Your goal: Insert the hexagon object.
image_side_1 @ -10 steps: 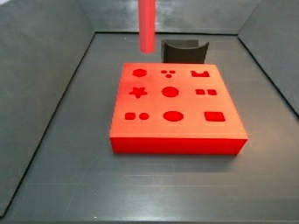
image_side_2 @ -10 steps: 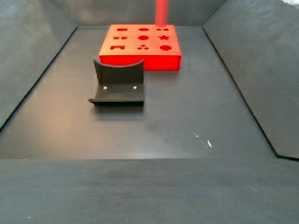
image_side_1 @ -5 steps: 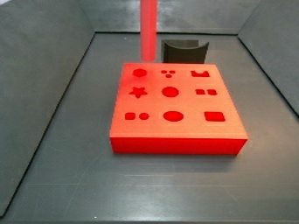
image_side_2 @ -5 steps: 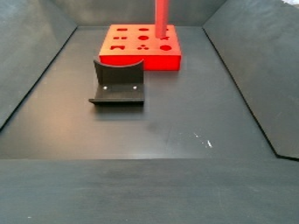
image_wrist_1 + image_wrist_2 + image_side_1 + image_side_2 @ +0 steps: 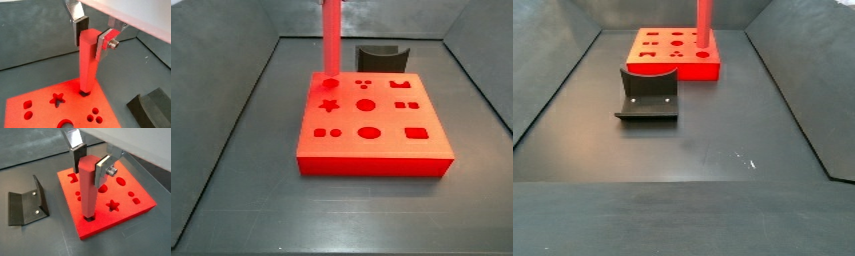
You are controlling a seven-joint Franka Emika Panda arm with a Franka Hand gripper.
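The hexagon object, a long red-pink rod [image 5: 85,62], hangs upright in my gripper [image 5: 92,39], which is shut on its upper end, one pad on each side. It also shows in the other wrist view [image 5: 87,188] between the gripper [image 5: 90,167] fingers. Its lower end sits at a hole near a corner of the red block [image 5: 107,219], and how deep it sits does not show. In both side views the rod [image 5: 330,40] [image 5: 704,25] stands over the block [image 5: 392,118] [image 5: 660,68]. There the gripper is above the frame.
The red block [image 5: 40,94] has several shaped cutouts, among them a star and small round holes. The dark fixture [image 5: 647,95] stands on the floor beside the block and shows in three other views [image 5: 381,55] [image 5: 27,203] [image 5: 153,107]. Grey walls enclose the floor.
The rod has shifted sideways and come down. Its lower end, earlier off the block's edge, now stands at the corner hole of the block.
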